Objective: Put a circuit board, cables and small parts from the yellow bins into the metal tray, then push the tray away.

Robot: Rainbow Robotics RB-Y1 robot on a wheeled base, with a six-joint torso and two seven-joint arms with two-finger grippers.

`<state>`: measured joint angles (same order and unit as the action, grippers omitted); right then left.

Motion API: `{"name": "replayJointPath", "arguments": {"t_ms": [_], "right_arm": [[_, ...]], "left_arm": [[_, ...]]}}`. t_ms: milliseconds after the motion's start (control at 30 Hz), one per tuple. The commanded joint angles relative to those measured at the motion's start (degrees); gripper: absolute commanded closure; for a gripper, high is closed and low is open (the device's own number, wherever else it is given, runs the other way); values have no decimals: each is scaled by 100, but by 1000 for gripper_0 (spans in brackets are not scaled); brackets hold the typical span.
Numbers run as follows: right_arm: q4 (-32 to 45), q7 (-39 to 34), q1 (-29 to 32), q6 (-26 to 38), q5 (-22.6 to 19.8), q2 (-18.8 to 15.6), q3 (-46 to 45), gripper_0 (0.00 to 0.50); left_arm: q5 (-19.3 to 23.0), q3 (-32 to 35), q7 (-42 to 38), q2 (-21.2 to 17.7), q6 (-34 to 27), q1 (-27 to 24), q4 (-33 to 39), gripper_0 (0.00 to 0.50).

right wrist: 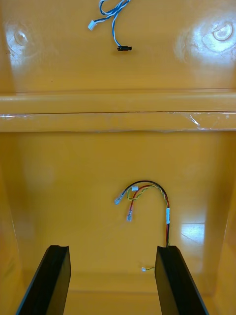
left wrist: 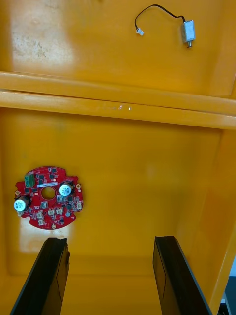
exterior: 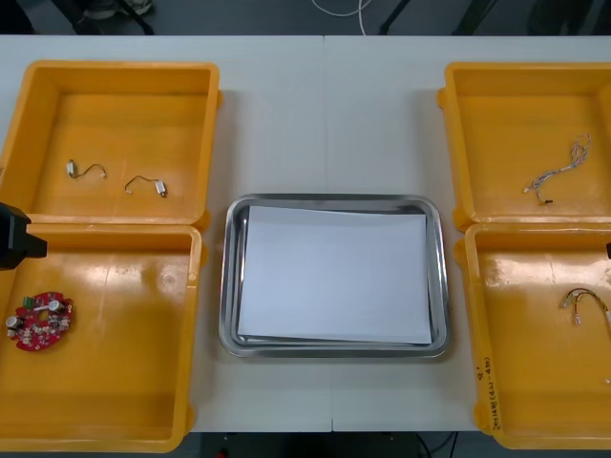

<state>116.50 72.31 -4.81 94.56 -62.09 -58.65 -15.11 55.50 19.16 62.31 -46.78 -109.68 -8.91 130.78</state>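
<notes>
Hands [left wrist: 110, 239] [right wrist: 113, 247] wide open, empty.

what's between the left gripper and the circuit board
Nothing visible. The left gripper hangs open over the near left bin; the circuit board lies bare on its floor beyond one finger. Right gripper: open over the near right bin.

On the left gripper [left wrist: 109, 241] and right gripper [right wrist: 112, 248] we see the same fingers [left wrist: 49, 275] — matte black, flat slabs with squared tips. In the front view, a blocky black shape is probably our left arm [exterior: 17, 239].
</notes>
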Motion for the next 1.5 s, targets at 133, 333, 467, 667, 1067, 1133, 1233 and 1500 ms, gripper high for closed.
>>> {"name": "replayJointPath", "arguments": {"t_ms": [133,333,467,667,1067,1133,1233,1500], "right_arm": [[30,-85,77,-51,4,-270,-221,0],[30,-85,77,-51,4,-270,-221,0],[30,-85,77,-51,4,-270,-221,0],[30,-85,77,-51,4,-270,-221,0],[30,-85,77,-51,4,-270,-221,0],[30,-85,77,-51,4,-270,-221,0],[30,-85,77,-51,4,-270,-221,0],[30,-85,77,-51,4,-270,-221,0]], "left_arm": [[39,96,-307,-95,-32,-155,53,0],[39,96,-307,-95,-32,-155,53,0],[39,96,-307,-95,-32,-155,53,0],[39,96,-307,-95,-32,-155,53,0],[39,96,-307,-95,-32,-155,53,0],[39,96,-307,-95,-32,-155,53,0],[39,96,-307,-95,-32,-155,53,0],[39,96,-307,-95,-32,-155,53,0]]}}
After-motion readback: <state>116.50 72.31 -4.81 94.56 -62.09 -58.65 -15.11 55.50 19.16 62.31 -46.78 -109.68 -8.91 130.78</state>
